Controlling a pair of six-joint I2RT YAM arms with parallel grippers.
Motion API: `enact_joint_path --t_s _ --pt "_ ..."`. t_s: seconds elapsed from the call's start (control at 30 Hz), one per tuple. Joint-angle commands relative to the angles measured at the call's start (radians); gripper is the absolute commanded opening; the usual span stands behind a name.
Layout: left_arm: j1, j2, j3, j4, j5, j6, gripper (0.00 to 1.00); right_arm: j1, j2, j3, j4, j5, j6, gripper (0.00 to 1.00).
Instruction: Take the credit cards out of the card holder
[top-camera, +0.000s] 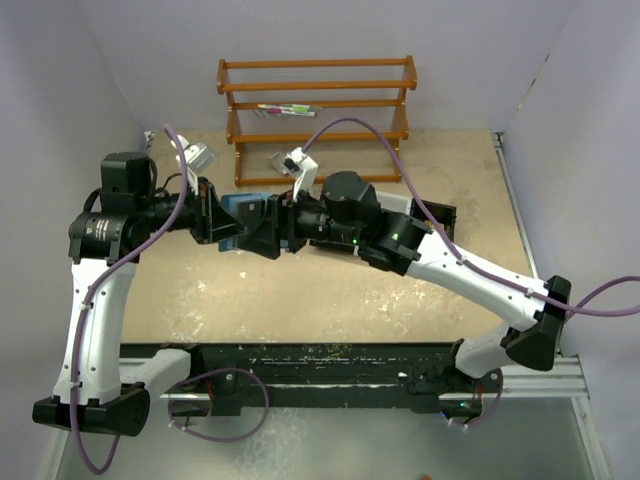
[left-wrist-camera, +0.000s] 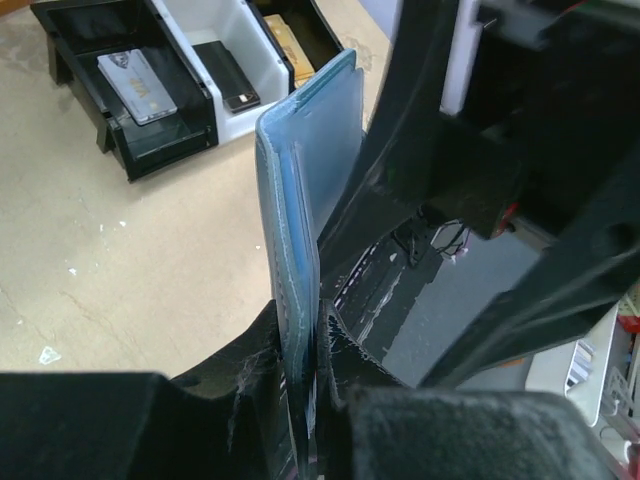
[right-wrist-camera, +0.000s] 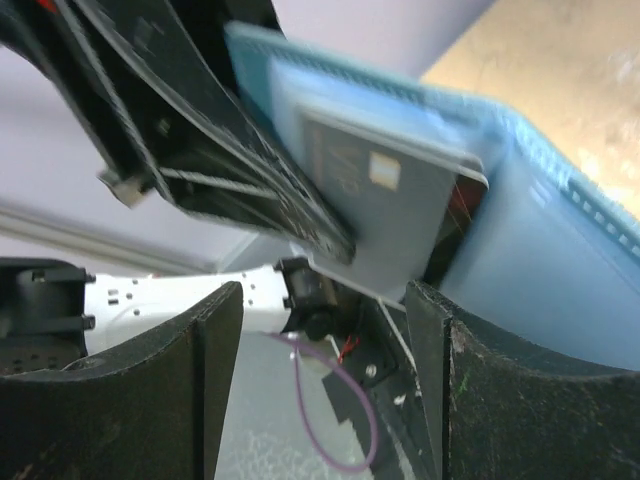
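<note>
The teal-blue card holder (left-wrist-camera: 300, 220) is tilted, pinched at one edge by my left gripper (left-wrist-camera: 318, 330), which is shut on it. From above, the card holder (top-camera: 243, 208) hangs over the table between both grippers. In the right wrist view a dark grey credit card (right-wrist-camera: 375, 185) with a chip sticks partly out of a pocket of the holder (right-wrist-camera: 540, 260). My right gripper (right-wrist-camera: 325, 330) is open just short of that card, with nothing between its fingers. From above, the right gripper (top-camera: 262, 232) faces the left gripper (top-camera: 222, 218).
A three-compartment tray (left-wrist-camera: 160, 130) sits on the table with a light grey card (left-wrist-camera: 138, 85), a dark card (left-wrist-camera: 225, 75) and an orange-brown item (left-wrist-camera: 285, 40) in it. A wooden rack (top-camera: 318, 100) stands at the back.
</note>
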Motion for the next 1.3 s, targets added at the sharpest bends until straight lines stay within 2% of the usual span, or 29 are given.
enact_joint_path --t_s 0.0,0.43,0.6,0.87,1.13,1.27 --pt "0.001 -0.004 0.048 0.006 0.142 0.022 0.01 -0.005 -0.075 -0.03 0.112 -0.09 0.047 0.68" --pt "0.001 -0.002 0.062 0.037 0.412 -0.052 0.02 -0.075 -0.23 -0.242 0.201 -0.139 0.071 0.67" --pt "0.001 -0.006 0.047 0.079 0.459 -0.096 0.03 -0.081 -0.233 -0.231 0.229 -0.159 0.075 0.64" --pt "0.001 -0.011 0.036 0.09 0.486 -0.101 0.05 -0.081 -0.166 -0.184 0.287 -0.229 0.1 0.48" --pt "0.001 -0.011 0.034 0.091 0.557 -0.104 0.06 -0.081 -0.194 -0.21 0.339 -0.252 0.108 0.29" --pt "0.001 -0.017 0.029 0.101 0.596 -0.118 0.07 -0.086 -0.201 -0.212 0.37 -0.258 0.115 0.24"
